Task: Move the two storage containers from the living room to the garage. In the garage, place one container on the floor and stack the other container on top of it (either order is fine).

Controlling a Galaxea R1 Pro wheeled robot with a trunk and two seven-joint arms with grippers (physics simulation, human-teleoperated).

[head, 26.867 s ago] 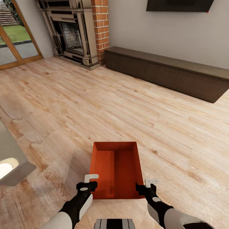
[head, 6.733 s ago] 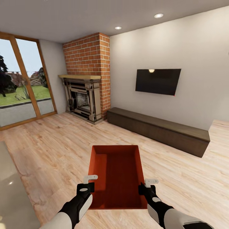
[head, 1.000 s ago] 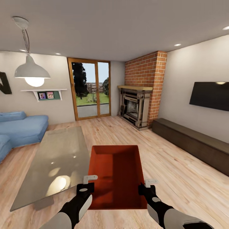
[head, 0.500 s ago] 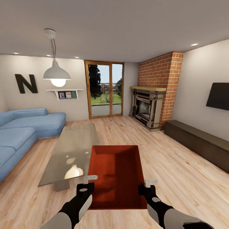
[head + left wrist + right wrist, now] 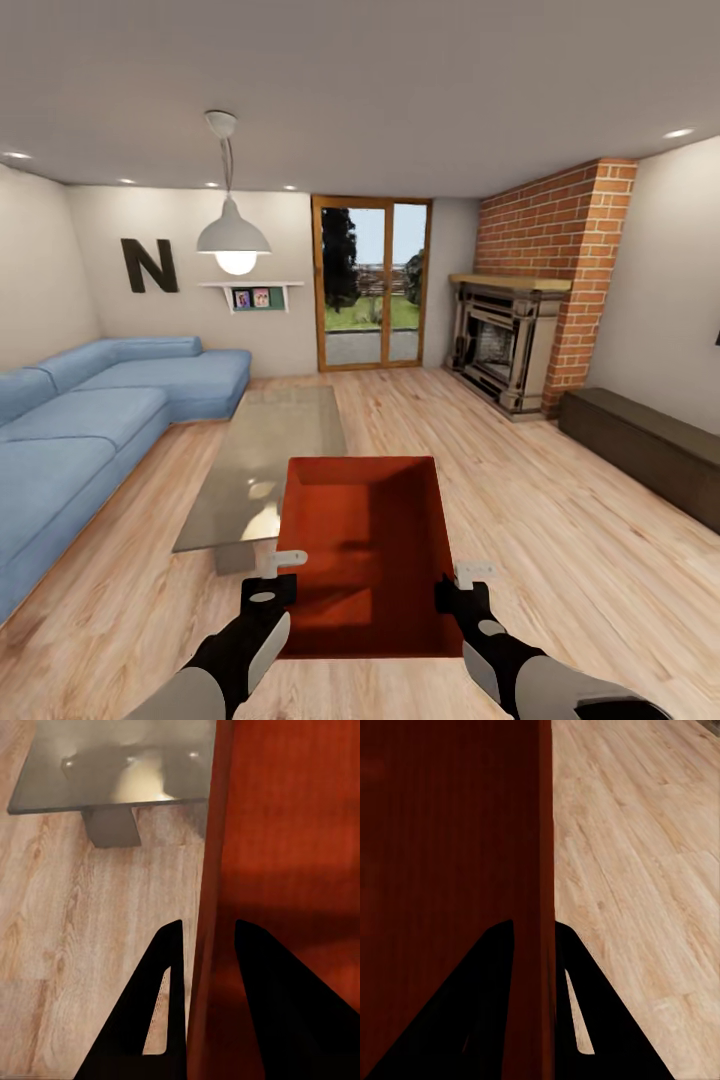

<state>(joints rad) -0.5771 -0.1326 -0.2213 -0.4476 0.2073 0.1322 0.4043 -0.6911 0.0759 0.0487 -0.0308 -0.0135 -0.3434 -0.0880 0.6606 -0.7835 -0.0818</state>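
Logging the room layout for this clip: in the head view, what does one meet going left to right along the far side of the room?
Blue sofa → letter N → pendant lamp → glass door → fireplace → dark low cabinet.

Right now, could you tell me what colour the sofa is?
Blue sofa; head view.

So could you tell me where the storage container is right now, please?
In the head view the storage container sits low and central, carried over the wood floor between the left end effector and right end effector, just right of the glass table.
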